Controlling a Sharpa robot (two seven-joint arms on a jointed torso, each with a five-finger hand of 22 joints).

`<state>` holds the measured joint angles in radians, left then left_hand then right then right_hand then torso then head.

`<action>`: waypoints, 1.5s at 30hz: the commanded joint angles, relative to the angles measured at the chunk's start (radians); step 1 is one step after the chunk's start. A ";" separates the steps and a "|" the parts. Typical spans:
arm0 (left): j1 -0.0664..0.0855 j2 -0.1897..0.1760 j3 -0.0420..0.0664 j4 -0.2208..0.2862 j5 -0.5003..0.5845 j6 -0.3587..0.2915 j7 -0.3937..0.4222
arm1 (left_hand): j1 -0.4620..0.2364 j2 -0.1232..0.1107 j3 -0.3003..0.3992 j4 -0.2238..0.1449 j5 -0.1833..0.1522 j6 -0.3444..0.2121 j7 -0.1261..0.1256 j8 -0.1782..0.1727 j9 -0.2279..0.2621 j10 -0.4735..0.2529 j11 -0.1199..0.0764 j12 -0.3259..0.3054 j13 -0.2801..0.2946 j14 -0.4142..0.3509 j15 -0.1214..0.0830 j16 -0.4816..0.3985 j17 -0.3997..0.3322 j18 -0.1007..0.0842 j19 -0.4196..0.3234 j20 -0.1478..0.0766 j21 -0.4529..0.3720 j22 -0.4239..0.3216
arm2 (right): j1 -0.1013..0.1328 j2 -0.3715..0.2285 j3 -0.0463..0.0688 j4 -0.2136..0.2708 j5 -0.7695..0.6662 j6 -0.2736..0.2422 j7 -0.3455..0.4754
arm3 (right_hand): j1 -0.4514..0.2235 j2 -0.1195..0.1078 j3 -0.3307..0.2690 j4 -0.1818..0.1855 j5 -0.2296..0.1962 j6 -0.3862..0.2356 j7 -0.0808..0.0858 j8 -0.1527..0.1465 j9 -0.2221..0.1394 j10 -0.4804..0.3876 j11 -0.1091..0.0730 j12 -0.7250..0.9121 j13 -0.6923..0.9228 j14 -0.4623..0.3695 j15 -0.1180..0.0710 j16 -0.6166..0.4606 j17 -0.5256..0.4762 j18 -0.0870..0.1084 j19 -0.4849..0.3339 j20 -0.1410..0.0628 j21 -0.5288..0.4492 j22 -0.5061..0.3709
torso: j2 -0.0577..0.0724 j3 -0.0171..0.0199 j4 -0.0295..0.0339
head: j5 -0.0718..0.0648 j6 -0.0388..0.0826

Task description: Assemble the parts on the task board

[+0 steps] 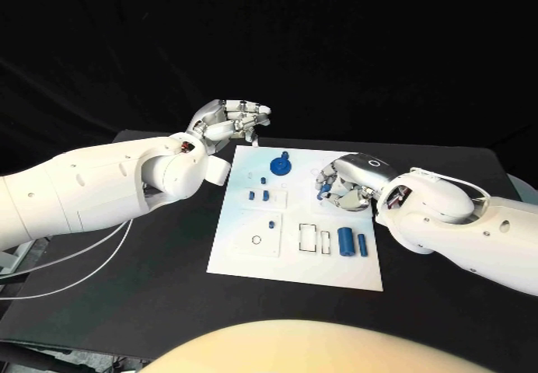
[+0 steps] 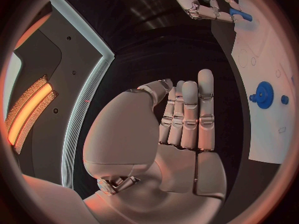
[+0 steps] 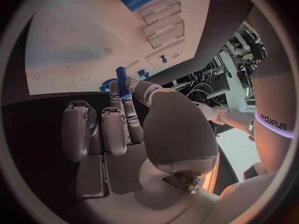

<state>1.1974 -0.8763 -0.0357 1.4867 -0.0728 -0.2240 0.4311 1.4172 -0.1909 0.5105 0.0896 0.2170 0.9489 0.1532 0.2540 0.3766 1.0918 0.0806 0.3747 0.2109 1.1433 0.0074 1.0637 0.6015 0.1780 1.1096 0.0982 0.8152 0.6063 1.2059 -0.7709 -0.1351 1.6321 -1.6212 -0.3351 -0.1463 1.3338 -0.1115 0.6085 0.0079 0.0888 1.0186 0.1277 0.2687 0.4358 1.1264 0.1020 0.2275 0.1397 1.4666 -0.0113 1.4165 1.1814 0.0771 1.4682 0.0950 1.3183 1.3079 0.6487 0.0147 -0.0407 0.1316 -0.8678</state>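
The right hand [image 1: 345, 183] pinches a small blue peg [image 3: 121, 73] over the white task board [image 1: 253, 256], near the blue gear [image 1: 281, 165]. The left hand [image 1: 230, 120] hangs empty beside the board's far corner, fingers together.

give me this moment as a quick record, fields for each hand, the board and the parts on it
left hand: off the board's far left corner, fingers together, holds nothing
right hand: over the board's right side, pinches a small blue peg
task board: white, flat in the middle of the black table
blue gear: near the far edge
blue cylinder: lies near the right edge
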 commanded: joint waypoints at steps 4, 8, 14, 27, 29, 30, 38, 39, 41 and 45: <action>0.001 0.008 0.001 -0.006 0.005 0.012 0.008 | 0.000 0.010 -0.005 -0.001 0.003 0.005 -0.001 0.006 0.001 -0.007 0.002 0.005 0.001 -0.005 0.001 -0.005 -0.001 0.007 0.001 -0.003 -0.004 -0.001 | 0.008 0.004 0.002 0.076 0.013 -0.036 -0.008 | 0.009 0.003 0.001 -0.011 0.011 0.001 0.004 0.007 0.004 0.043 -0.038 -0.004 0.000 0.030 -0.004 0.007 -0.001 -0.012 0.002 -0.007 0.004 0.035 | -0.002 -0.0015 -0.0012 | 0.011 0.002; 0.001 0.013 0.001 -0.010 0.007 0.014 0.007 | 0.000 0.010 -0.005 -0.001 0.003 0.005 -0.001 0.006 0.001 -0.007 0.002 0.005 0.001 -0.005 0.001 -0.005 -0.001 0.007 0.001 -0.003 -0.004 -0.001 | 0.001 0.035 0.000 0.100 0.003 -0.037 -0.003 | 0.010 0.003 0.002 -0.013 0.013 0.000 0.005 0.007 0.005 0.043 -0.037 -0.005 0.000 0.030 -0.004 0.006 -0.001 -0.013 0.002 -0.007 0.004 0.035 | -0.001 -0.0011 -0.0005 | 0.019 -0.002; 0.001 0.023 0.001 -0.018 0.009 0.015 0.007 | 0.000 0.011 -0.005 -0.001 0.003 0.005 -0.001 0.006 0.001 -0.008 0.002 0.007 0.002 -0.006 0.001 -0.005 -0.002 0.007 0.001 -0.003 -0.004 -0.002 | -0.020 0.100 -0.005 0.101 -0.016 -0.033 0.006 | 0.011 0.003 0.004 -0.015 0.016 -0.004 0.007 0.006 0.007 0.041 -0.035 -0.008 0.000 0.030 -0.003 0.007 -0.001 -0.012 0.001 -0.007 0.003 0.034 | -0.003 -0.0031 0.0026 | 0.026 0.005; 0.001 0.042 0.001 -0.025 0.011 0.019 0.007 | 0.000 0.012 -0.006 -0.001 0.003 0.005 -0.001 0.007 0.001 -0.008 0.001 0.008 0.003 -0.006 0.001 -0.005 -0.002 0.007 0.001 -0.003 -0.005 -0.002 | -0.096 0.245 -0.018 0.001 -0.037 -0.009 0.031 | 0.009 0.002 0.006 -0.018 0.023 -0.011 0.011 0.004 0.009 0.036 -0.032 -0.015 -0.001 0.030 -0.001 0.006 -0.004 -0.012 0.000 -0.006 0.000 0.032 | 0.000 -0.0033 0.0031 | 0.049 -0.003; 0.001 0.043 0.001 -0.025 0.011 0.019 0.006 | 0.000 0.012 -0.006 -0.001 0.003 0.005 -0.001 0.007 0.001 -0.008 0.001 0.008 0.003 -0.006 0.001 -0.005 -0.002 0.007 0.001 -0.003 -0.005 -0.002 | -0.104 0.255 -0.020 -0.011 -0.040 -0.004 0.033 | 0.009 0.002 0.006 -0.018 0.023 -0.011 0.011 0.004 0.009 0.036 -0.032 -0.015 -0.001 0.030 -0.001 0.006 -0.004 -0.012 0.000 -0.006 0.000 0.032 | 0.001 -0.0029 0.0026 | 0.051 -0.004; 0.001 0.044 0.001 -0.025 0.011 0.019 0.006 | 0.000 0.012 -0.006 -0.001 0.003 0.005 -0.001 0.007 0.001 -0.008 0.001 0.008 0.003 -0.006 0.001 -0.005 -0.002 0.007 0.001 -0.003 -0.005 -0.002 | -0.108 0.261 -0.021 -0.018 -0.041 -0.001 0.034 | 0.009 0.002 0.006 -0.018 0.023 -0.011 0.011 0.004 0.009 0.036 -0.032 -0.015 -0.001 0.030 -0.001 0.006 -0.004 -0.012 0.000 -0.006 0.000 0.032 | 0.001 -0.0023 0.0019 | 0.053 -0.005; 0.001 0.045 0.001 -0.026 0.011 0.019 0.006 | 0.000 0.012 -0.006 -0.001 0.003 0.005 -0.001 0.007 0.001 -0.008 0.001 0.008 0.003 -0.006 0.001 -0.005 -0.002 0.007 0.001 -0.003 -0.005 -0.002 | -0.123 0.282 -0.025 -0.047 -0.051 0.016 0.035 | 0.008 0.001 0.006 -0.019 0.024 -0.013 0.013 0.004 0.009 0.034 -0.031 -0.018 -0.001 0.030 0.000 0.006 -0.005 -0.012 0.000 -0.005 0.000 0.033 | 0.000 -0.0009 0.0013 | 0.057 -0.005; 0.001 0.045 0.001 -0.026 0.011 0.019 0.006 | 0.000 0.012 -0.006 -0.001 0.003 0.005 -0.001 0.007 0.001 -0.008 0.001 0.008 0.003 -0.006 0.001 -0.005 -0.002 0.007 0.001 -0.003 -0.005 -0.002 | -0.123 0.283 -0.025 -0.049 -0.052 0.018 0.035 | 0.008 0.001 0.006 -0.019 0.024 -0.014 0.013 0.004 0.009 0.034 -0.030 -0.018 -0.001 0.030 0.000 0.006 -0.005 -0.012 0.000 -0.005 0.000 0.033 | 0.000 -0.0008 0.0014 | 0.056 -0.005; 0.001 0.045 0.001 -0.026 0.011 0.019 0.006 | 0.000 0.012 -0.006 -0.001 0.003 0.005 -0.001 0.007 0.001 -0.008 0.001 0.008 0.003 -0.006 0.001 -0.005 -0.002 0.007 0.001 -0.003 -0.005 -0.002 | -0.125 0.284 -0.025 -0.052 -0.053 0.022 0.034 | 0.008 0.001 0.006 -0.019 0.024 -0.014 0.013 0.004 0.009 0.034 -0.030 -0.018 -0.001 0.030 0.000 0.006 -0.005 -0.012 0.000 -0.005 0.000 0.033 | 0.000 -0.0009 0.0002 | 0.059 -0.005; 0.001 0.045 0.001 -0.026 0.011 0.019 0.006 | 0.000 0.012 -0.006 -0.001 0.003 0.005 -0.001 0.007 0.001 -0.008 0.001 0.008 0.003 -0.006 0.001 -0.005 -0.002 0.007 0.001 -0.003 -0.005 -0.002 | -0.126 0.284 -0.026 -0.054 -0.060 0.046 0.029 | 0.008 0.001 0.006 -0.019 0.024 -0.014 0.013 0.004 0.009 0.034 -0.030 -0.018 -0.001 0.030 0.000 0.006 -0.005 -0.012 0.000 -0.005 0.000 0.033 | 0.000 -0.0011 -0.0010 | 0.059 -0.005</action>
<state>1.1975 -0.8332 -0.0357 1.4596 -0.0679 -0.2211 0.4307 1.4172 -0.1909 0.5105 0.0896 0.2170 0.9489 0.1532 0.2540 0.3760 1.0919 0.0807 0.3785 0.2119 1.1434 0.0076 1.0637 0.6007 0.1779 1.1095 0.0983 0.8153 0.6054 1.0815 -0.4877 -0.1608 1.5783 -1.6578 -0.3292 -0.1209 1.3360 -0.1094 0.6138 -0.0059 0.1059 1.0052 0.1307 0.2741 0.4440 1.1286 0.1042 0.2137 0.1367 1.4666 -0.0111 1.4164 1.1773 0.0770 1.4681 0.0950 1.3183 1.3080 0.6490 0.0138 -0.0406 0.1900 -0.8727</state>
